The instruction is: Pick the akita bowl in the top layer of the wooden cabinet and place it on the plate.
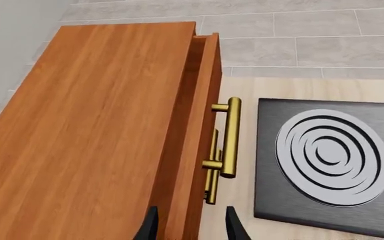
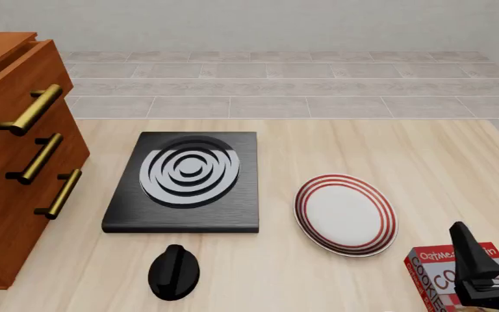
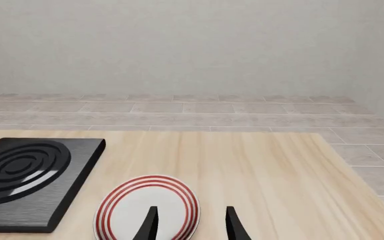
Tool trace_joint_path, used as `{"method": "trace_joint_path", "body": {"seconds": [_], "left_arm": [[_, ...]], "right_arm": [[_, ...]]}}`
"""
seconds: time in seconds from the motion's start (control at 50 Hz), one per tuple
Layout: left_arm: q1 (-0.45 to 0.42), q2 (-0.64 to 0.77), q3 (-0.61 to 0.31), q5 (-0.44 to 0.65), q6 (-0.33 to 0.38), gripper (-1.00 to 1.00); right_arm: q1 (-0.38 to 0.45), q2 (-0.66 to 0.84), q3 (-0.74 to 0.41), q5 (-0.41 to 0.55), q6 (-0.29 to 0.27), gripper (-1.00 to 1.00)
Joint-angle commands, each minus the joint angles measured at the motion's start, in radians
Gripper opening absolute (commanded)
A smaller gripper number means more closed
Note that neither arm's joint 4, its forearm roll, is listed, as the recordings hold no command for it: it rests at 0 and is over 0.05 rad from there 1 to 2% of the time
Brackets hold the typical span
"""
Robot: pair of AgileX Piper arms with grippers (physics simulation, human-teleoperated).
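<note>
The table (image 2: 336, 140) is pale wood; beyond it lie grey floor tiles and a plain wall. The plate (image 2: 345, 214) sits right of the black slab (image 2: 186, 182). The cabinet (image 2: 7, 156) stands left of the slab, top drawer (image 1: 202, 125) slightly open; the bowl is hidden. Left gripper (image 1: 190, 227) and right gripper (image 3: 190, 225) are both released, empty.

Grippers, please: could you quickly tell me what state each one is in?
Left gripper: open, holding nothing, fingers either side of the top drawer's front.
Right gripper: open, empty.
</note>
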Motion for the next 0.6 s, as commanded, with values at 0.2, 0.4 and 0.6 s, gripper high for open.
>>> {"method": "trace_joint_path", "body": {"seconds": [0.2,0.4,0.6], "left_arm": [[0.019,-0.006,0.069,-0.021,0.001,1.0],[0.03,-0.007,0.098,-0.034,0.005,1.0],[0.031,-0.007,0.128,-0.048,0.008,1.0]], "right_arm": [[0.0,-0.002,0.0,0.003,0.0,1.0],[0.0,0.005,0.0,-0.004,0.0,1.0],[0.0,0.001,-0.001,0.001,0.0,1.0]]}}
